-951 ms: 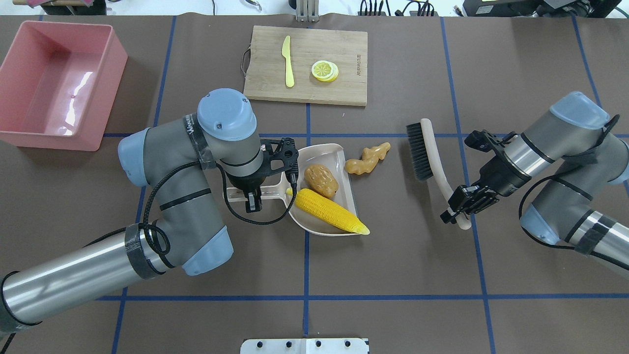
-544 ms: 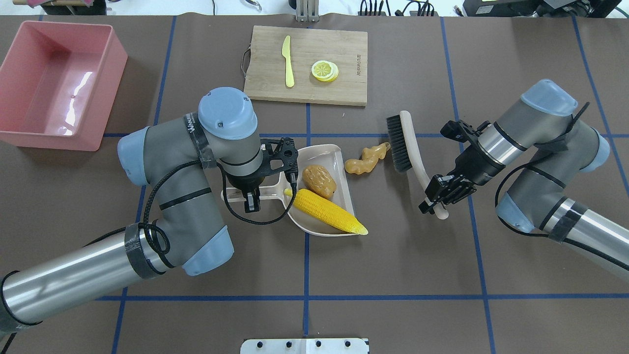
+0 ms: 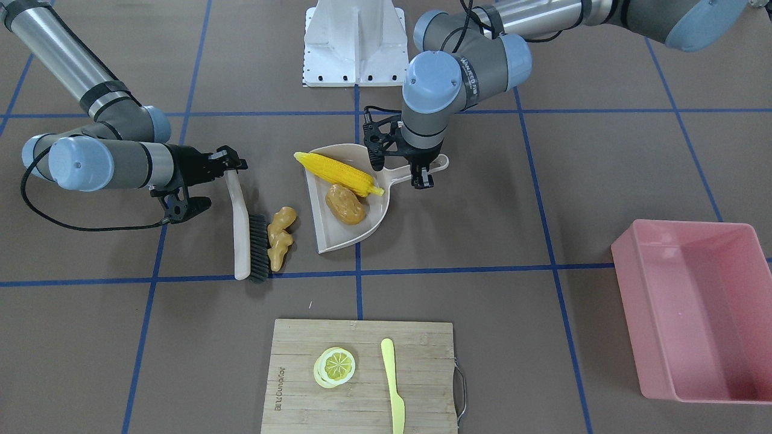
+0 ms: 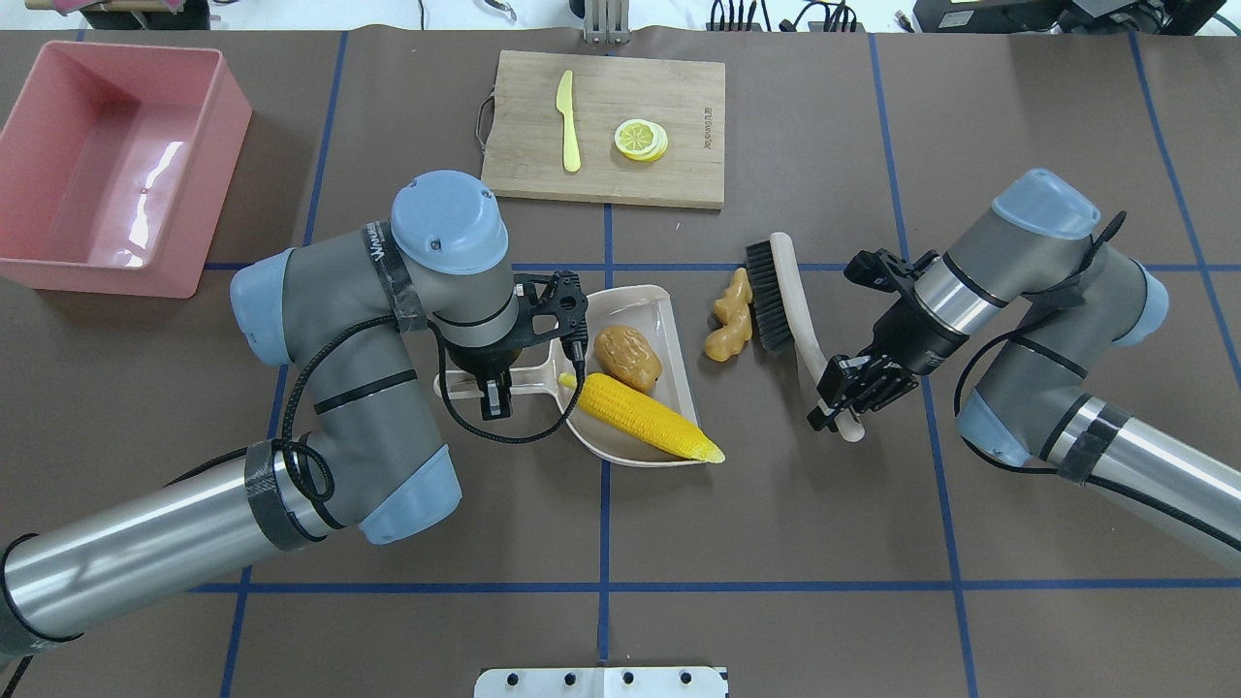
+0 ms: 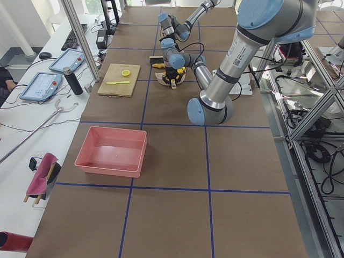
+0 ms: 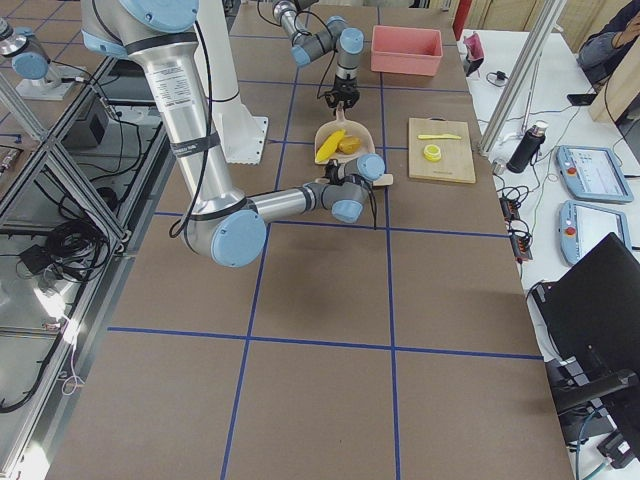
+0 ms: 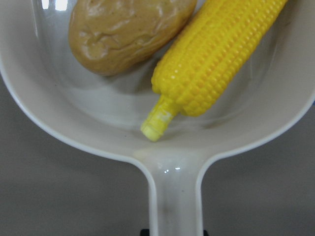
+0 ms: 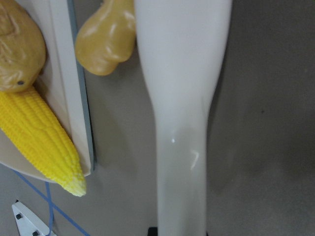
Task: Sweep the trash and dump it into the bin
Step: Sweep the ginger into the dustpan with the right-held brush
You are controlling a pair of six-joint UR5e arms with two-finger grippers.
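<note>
Left gripper (image 4: 496, 386) closed down on the dustpan's thin handle, holding the dustpan (image 4: 620, 305) flat on the counter (image 4: 776, 504). Right gripper (image 4: 845, 405) clamped on the tail of the brush (image 4: 800, 330), bristles facing the dustpan's open edge.

Trash: potato (image 4: 628, 357) and corn (image 4: 640, 417) lay in the dustpan. Corn lay aslant, its pointed tip overhanging the open edge. Ginger (image 4: 731, 328) on the counter, between bristles and the dustpan's edge, against the bristles as far as could be told, with a small gap to the edge. Bin (image 4: 107, 174) well apart, at the far corner on the left arm's side, nothing in it.

Judged step: last sweep, ginger into the dustpan.

Risks noted:
- Ginger is knobbly and lay lengthwise along the bristles. A push off its middle could spin it round the brush end and past the edge.
- It could catch on the edge and shove the dustpan back, twisting the handle in the left gripper.
- The brush or ginger could knock the corn's overhanging tip.
- On the long carry to the bin, a forward tilt could let the corn slide out.
</note>
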